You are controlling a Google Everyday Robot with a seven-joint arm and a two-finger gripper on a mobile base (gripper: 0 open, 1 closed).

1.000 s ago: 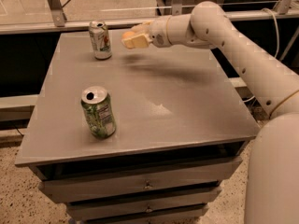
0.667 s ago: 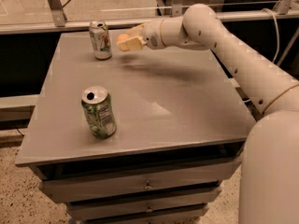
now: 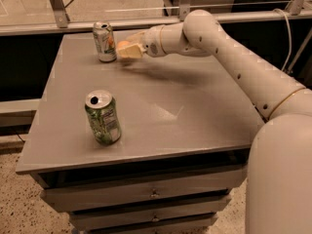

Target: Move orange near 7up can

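Observation:
The 7up can (image 3: pixel 104 42) stands upright at the far left of the grey table (image 3: pixel 195 106): pale silvery-white with light green print. My gripper (image 3: pixel 126 50) reaches in from the right and sits just right of that can, low over the tabletop. It is opening around the orange (image 3: pixel 122 45), which shows as a small orange patch between the pale fingers (image 3: pixel 131 52), a short gap from the can's side.
A darker mottled-green can with a white label (image 3: pixel 102 117) stands upright at the front left of the table. My white arm (image 3: pixel 234 57) spans the table's right side. Drawers sit under the tabletop; a rail runs behind the table.
My gripper has moved left with the orange in it and has come down lower, ending close beside the 7up can. Both cans have stayed put.

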